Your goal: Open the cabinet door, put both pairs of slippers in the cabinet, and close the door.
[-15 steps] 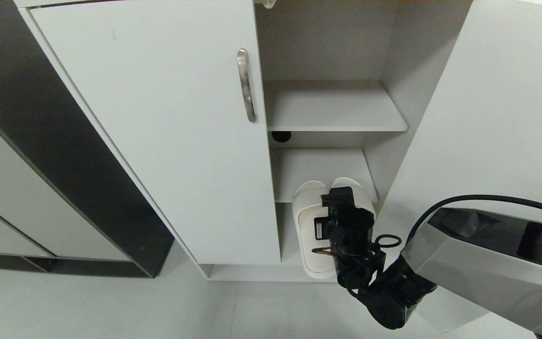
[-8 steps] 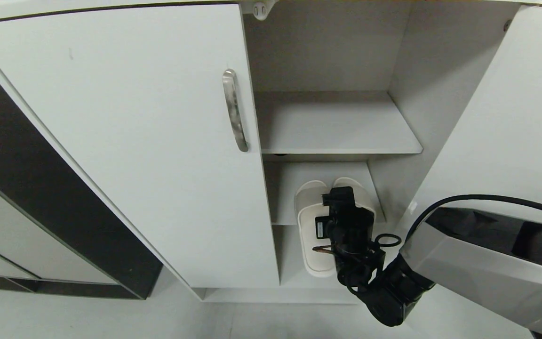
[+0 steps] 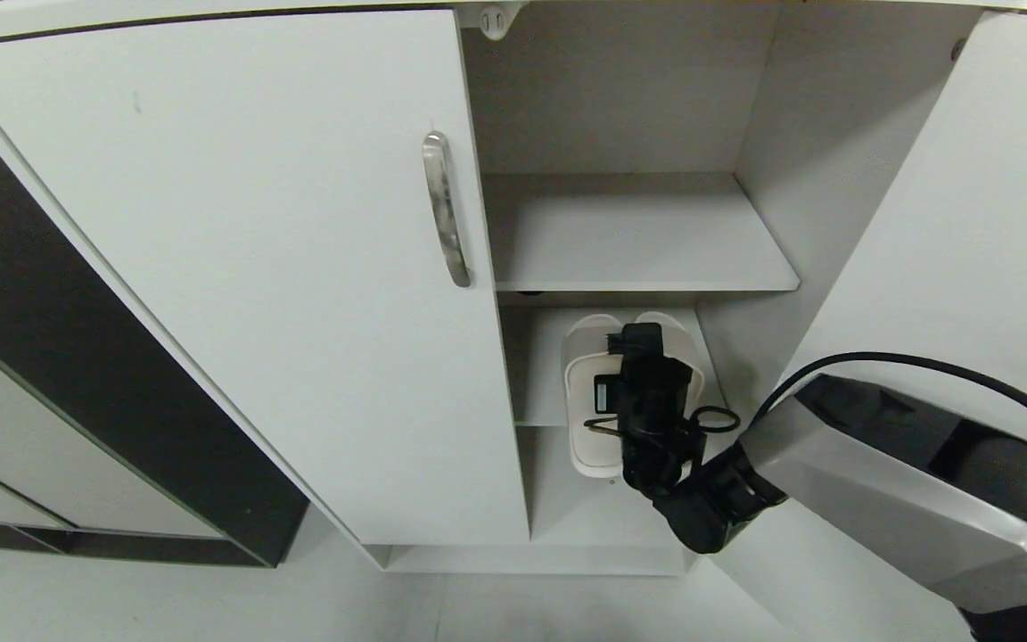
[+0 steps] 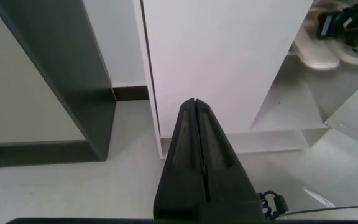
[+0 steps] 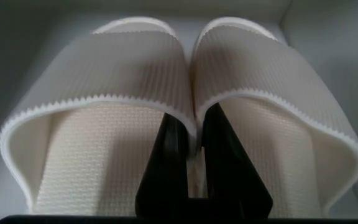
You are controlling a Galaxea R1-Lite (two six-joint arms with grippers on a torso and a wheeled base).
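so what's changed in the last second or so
The right hand, shut on the pair of slippers, has pushed them deeper into the cabinet, with the toes now farther over the lower shelf. Early on the whole head view shifted, so that was the camera moving, not the furniture. The grip is unchanged. The left door stays closed and the right door stays open.

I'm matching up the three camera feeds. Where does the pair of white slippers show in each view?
Head view: slippers low centre, at the lower shelf, under the right gripper.
Left wrist view: slippers far off, past the shut door.
Right wrist view: slippers close ahead, inner strap edges pinched together.
Shared landmark: the right gripper clamping them.
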